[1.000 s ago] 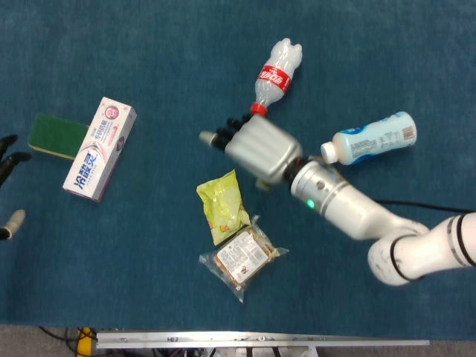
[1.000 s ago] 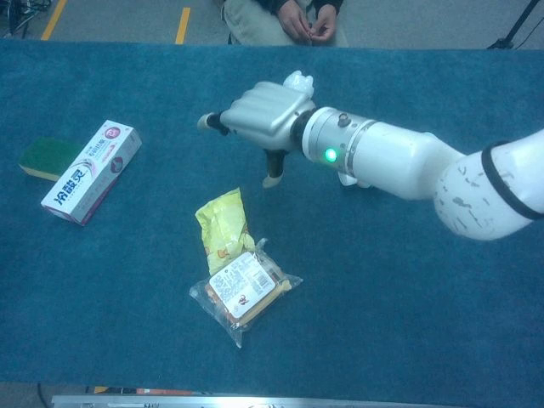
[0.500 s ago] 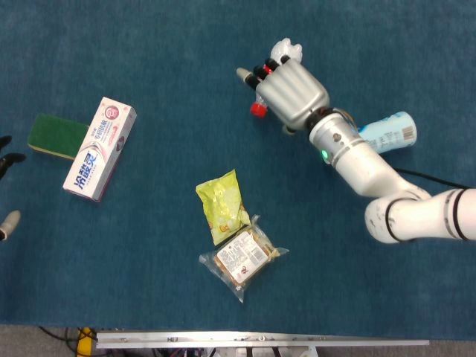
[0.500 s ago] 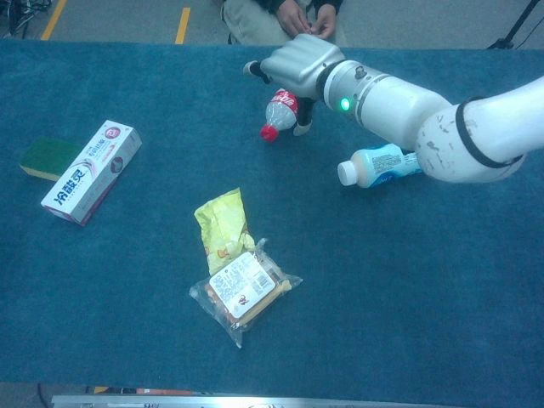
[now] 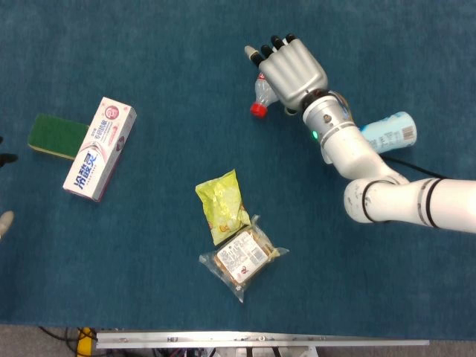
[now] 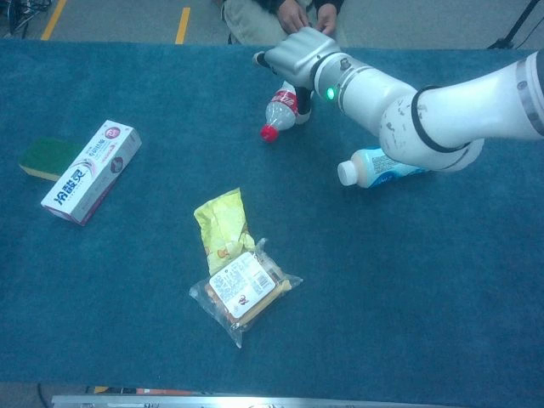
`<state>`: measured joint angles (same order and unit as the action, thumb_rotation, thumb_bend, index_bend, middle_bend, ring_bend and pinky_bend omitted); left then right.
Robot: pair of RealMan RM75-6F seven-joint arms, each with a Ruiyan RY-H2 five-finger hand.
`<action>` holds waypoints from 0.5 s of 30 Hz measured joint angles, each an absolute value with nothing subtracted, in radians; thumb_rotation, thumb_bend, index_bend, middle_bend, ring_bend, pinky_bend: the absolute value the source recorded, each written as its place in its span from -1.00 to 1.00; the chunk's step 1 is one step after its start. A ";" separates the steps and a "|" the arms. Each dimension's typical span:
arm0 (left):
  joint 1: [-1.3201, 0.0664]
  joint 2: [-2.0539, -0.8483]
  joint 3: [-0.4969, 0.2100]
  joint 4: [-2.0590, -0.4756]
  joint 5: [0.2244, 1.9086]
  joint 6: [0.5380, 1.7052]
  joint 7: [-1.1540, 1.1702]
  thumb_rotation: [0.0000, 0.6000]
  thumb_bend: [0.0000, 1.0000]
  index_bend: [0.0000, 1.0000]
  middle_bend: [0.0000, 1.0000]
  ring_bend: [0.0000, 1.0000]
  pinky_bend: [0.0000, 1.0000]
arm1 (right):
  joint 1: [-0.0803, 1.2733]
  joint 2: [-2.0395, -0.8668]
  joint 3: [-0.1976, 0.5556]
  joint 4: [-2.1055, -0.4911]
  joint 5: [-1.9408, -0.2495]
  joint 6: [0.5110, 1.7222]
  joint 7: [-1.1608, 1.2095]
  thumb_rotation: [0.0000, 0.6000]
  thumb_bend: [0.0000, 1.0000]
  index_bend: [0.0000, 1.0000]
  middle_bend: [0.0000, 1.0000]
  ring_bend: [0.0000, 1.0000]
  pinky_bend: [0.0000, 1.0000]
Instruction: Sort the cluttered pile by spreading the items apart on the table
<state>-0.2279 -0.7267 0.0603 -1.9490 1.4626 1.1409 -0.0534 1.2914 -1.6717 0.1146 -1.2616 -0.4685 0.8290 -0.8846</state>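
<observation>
Items mostly spread; snack packets at lower centre touch; my right robot hand covers the cola bottle, grip unclear

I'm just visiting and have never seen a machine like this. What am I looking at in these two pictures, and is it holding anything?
It is a robot with two arms, each ending in a hand, steered remotely by a person. One picture looks down from its head, the other from its chest.

The white arm is its right one. The right hand lies over the clear cola bottle, fingers spread; whether it grips the bottle is unclear. Of the left hand only a sliver shows at the edge.

On the blue table also lie a white drink bottle, a yellow snack bag touching a clear-wrapped pastry, and a toothpaste box partly on a green sponge.
</observation>
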 measured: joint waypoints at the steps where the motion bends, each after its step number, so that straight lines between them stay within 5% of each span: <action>1: -0.227 -0.727 0.060 -1.949 1.462 1.141 -0.053 1.00 -0.31 -0.73 -0.95 -0.98 -0.70 | 1.295 -1.676 0.114 -1.255 -0.457 0.829 -0.893 1.00 -1.00 -0.92 -0.51 -0.70 -0.53; 15: -0.217 -0.720 0.063 -1.951 1.459 1.149 -0.057 1.00 -0.31 -0.73 -0.95 -0.98 -0.70 | 1.324 -1.738 0.112 -1.150 -0.339 0.791 -0.964 1.00 -1.00 -0.92 -0.51 -0.71 -0.57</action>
